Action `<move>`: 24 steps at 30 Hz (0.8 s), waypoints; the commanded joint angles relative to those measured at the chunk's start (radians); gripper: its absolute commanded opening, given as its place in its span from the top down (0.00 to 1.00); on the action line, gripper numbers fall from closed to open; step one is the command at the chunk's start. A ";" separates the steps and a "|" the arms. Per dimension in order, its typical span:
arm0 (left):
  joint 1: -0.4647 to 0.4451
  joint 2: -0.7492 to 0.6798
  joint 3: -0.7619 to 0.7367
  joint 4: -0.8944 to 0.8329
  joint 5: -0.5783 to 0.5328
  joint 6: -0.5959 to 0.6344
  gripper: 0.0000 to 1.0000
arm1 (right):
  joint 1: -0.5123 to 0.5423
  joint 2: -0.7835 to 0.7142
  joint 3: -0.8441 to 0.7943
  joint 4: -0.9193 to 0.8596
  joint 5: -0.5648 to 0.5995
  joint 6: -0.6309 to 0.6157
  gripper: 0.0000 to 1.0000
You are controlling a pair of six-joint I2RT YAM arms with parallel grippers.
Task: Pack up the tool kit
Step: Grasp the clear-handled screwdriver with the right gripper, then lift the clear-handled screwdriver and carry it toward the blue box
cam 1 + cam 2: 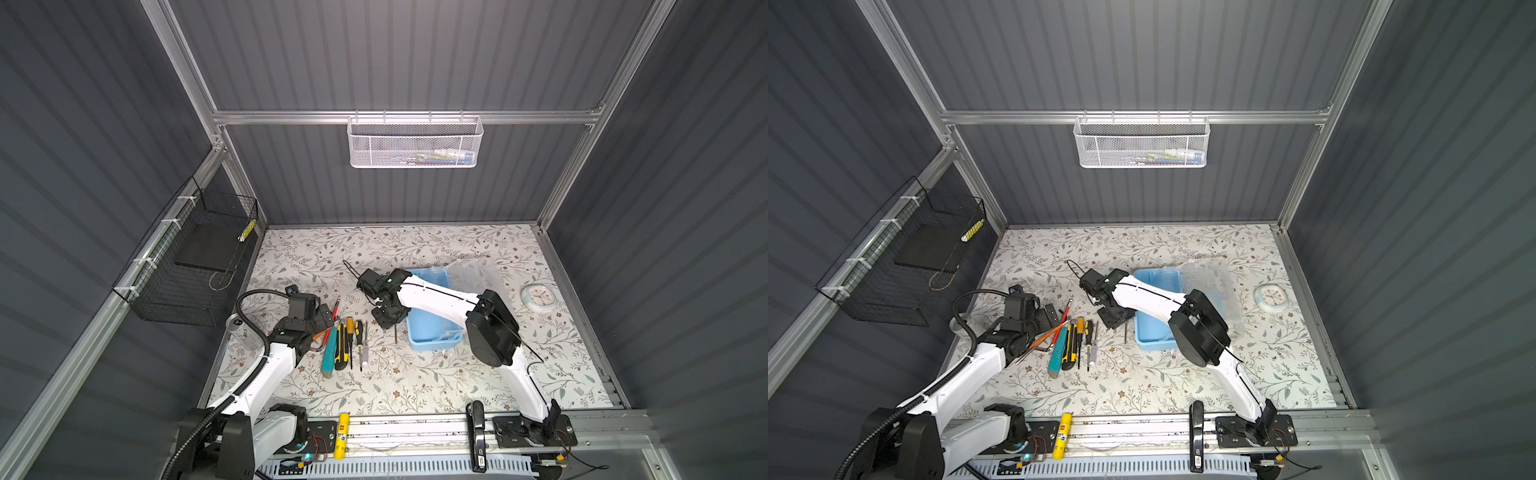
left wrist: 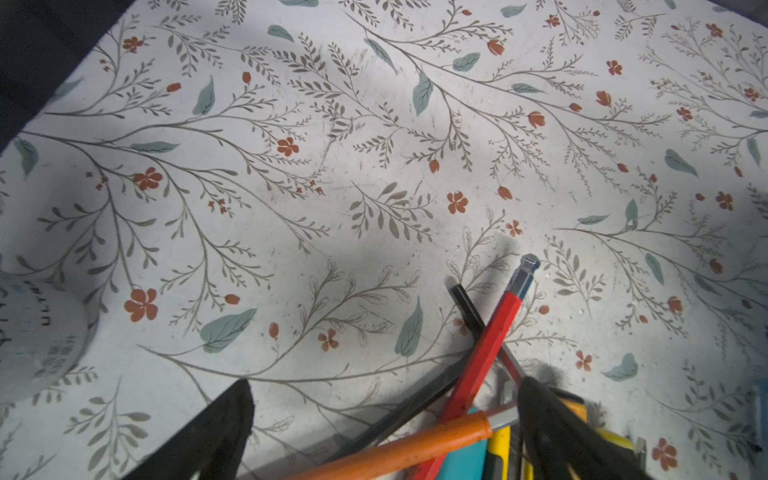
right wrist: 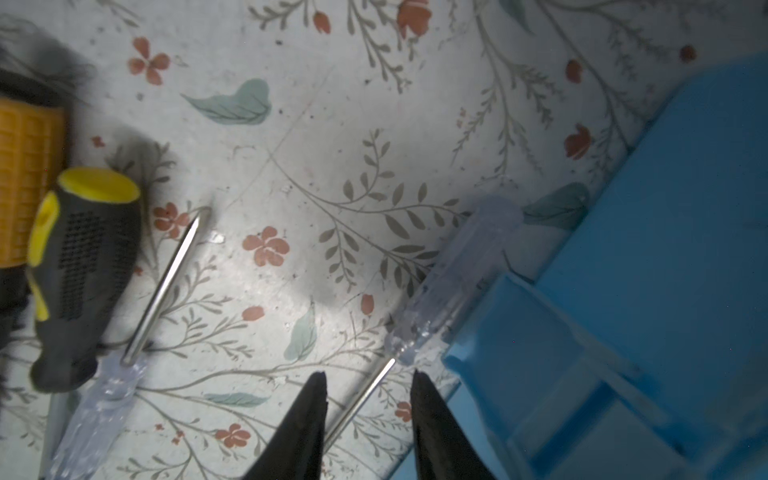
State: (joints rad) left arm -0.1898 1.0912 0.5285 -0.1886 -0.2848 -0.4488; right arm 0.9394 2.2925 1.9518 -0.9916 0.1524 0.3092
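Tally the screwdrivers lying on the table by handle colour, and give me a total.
Orange-handled screwdriver: 1
Black-and-yellow-handled screwdriver: 1
Clear-handled screwdrivers: 2
Total: 4

My right arm (image 1: pixel 436 297) covered the middle of the blue box (image 1: pixel 428 332) in both top views, and the stuff in the white mesh basket (image 1: pixel 374 145) was too tiny for me to tell.
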 commanded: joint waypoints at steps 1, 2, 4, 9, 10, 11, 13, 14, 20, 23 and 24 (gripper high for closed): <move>0.005 -0.017 0.026 -0.025 0.048 -0.041 0.01 | -0.006 0.038 0.078 -0.071 0.077 0.027 0.61; 0.005 -0.024 0.022 -0.022 0.052 -0.042 0.00 | -0.009 0.049 0.095 -0.080 0.079 0.028 0.61; 0.005 -0.024 0.022 -0.023 0.057 -0.039 0.01 | -0.017 0.069 0.120 -0.092 0.072 0.031 0.60; 0.005 -0.013 0.033 -0.041 0.073 -0.037 0.01 | -0.035 0.102 0.151 -0.104 0.077 0.034 0.57; 0.005 -0.014 0.034 -0.043 0.079 -0.040 0.01 | -0.038 0.114 0.167 -0.116 0.088 0.036 0.57; 0.006 -0.015 0.034 -0.045 0.084 -0.039 0.01 | -0.043 0.124 0.181 -0.128 0.091 0.038 0.56; 0.004 -0.020 0.037 -0.046 0.085 -0.039 0.01 | -0.053 0.144 0.210 -0.151 0.083 0.043 0.54; 0.005 -0.020 0.038 -0.047 0.085 -0.036 0.01 | -0.057 0.151 0.217 -0.161 0.077 0.045 0.54; 0.005 -0.023 0.054 -0.064 0.083 -0.026 0.01 | -0.068 0.144 0.192 -0.155 0.013 0.052 0.52; 0.005 -0.023 0.053 -0.066 0.088 -0.024 0.01 | -0.070 0.139 0.177 -0.145 -0.013 0.055 0.50; 0.005 -0.023 0.053 -0.068 0.088 -0.025 0.00 | -0.074 0.139 0.175 -0.139 -0.032 0.057 0.50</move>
State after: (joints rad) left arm -0.1898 1.0840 0.5529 -0.2264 -0.2108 -0.4755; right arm 0.8715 2.4310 2.1445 -1.1080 0.1642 0.3527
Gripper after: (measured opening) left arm 0.994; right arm 0.498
